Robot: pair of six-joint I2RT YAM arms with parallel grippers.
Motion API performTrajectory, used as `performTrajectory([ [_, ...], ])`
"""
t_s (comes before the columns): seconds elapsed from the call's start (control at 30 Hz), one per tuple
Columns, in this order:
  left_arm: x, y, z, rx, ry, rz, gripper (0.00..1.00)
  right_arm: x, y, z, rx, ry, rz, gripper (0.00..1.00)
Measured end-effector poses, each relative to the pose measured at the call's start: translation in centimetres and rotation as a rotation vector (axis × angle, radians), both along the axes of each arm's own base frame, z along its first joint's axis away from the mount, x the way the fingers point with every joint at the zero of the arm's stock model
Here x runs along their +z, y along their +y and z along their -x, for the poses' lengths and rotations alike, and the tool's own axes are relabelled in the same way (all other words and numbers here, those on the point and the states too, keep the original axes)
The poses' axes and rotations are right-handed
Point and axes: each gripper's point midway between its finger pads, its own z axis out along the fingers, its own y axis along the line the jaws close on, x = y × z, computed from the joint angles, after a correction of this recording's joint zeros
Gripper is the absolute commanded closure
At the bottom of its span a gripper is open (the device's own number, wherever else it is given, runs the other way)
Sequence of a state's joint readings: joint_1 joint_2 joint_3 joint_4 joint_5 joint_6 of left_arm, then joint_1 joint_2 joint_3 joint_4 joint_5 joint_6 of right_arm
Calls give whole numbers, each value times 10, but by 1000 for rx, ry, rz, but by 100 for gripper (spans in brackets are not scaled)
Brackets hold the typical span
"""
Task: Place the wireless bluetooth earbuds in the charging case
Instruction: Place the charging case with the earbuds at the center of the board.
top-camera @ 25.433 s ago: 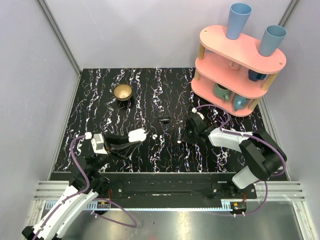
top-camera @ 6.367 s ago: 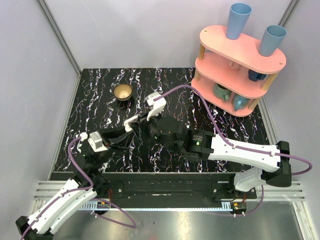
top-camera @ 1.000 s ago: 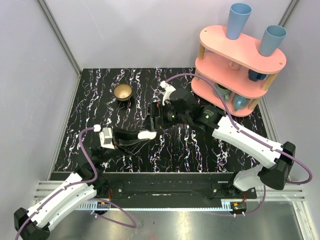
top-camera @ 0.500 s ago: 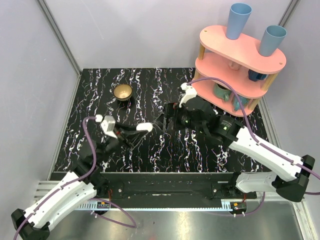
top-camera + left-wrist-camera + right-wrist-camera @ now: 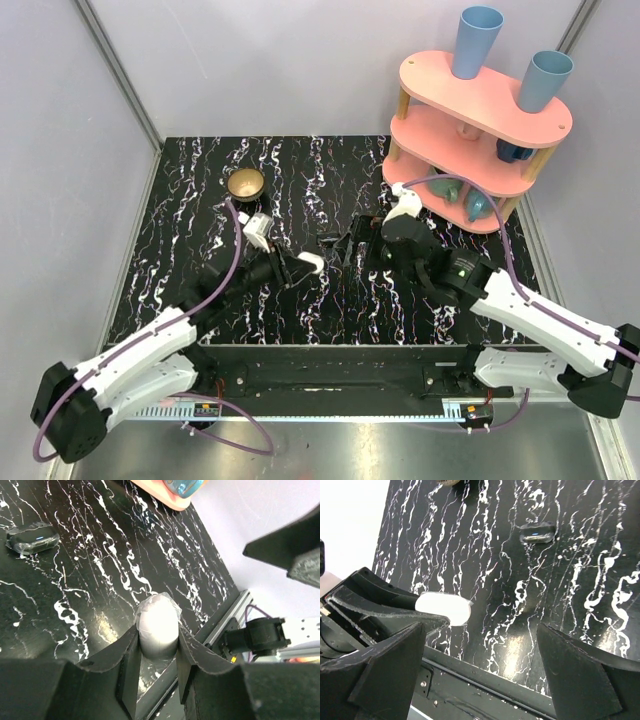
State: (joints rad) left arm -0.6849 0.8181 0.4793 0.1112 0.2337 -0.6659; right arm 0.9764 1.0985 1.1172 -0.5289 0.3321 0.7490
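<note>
The white charging case (image 5: 158,625) is pinched end-on between the fingers of my left gripper (image 5: 157,642), which is shut on it and holds it just above the black marbled table. Seen from above, the case (image 5: 313,262) hangs left of centre with the left gripper (image 5: 303,265) behind it. My right gripper (image 5: 346,247) stands open just to the right of the case, nothing between its fingers. From the right wrist, the case (image 5: 444,608) shows at the left between the wide-apart fingers of the right gripper (image 5: 480,630). The earbuds are not visible in any view.
A small black block (image 5: 328,240) lies on the table beside the right gripper, also seen as the block (image 5: 536,532) and the block (image 5: 32,537). A brass bowl (image 5: 245,184) sits at the back left. A pink shelf (image 5: 470,120) with cups stands at the back right.
The left arm has swung up and to the right, carrying the case with it. The right arm has drawn back to the right, away from the case, jaws still wide.
</note>
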Motion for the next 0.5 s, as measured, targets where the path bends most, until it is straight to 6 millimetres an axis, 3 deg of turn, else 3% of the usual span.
performTrajectory([
  [0.13, -2, -14, -17, 31, 52, 69, 100, 4, -18, -1, -63, -19, 18, 0],
  [0.5, -47, -41, -46, 108, 257, 179, 100, 23, -51, 6, -120, -81, 1, 0],
])
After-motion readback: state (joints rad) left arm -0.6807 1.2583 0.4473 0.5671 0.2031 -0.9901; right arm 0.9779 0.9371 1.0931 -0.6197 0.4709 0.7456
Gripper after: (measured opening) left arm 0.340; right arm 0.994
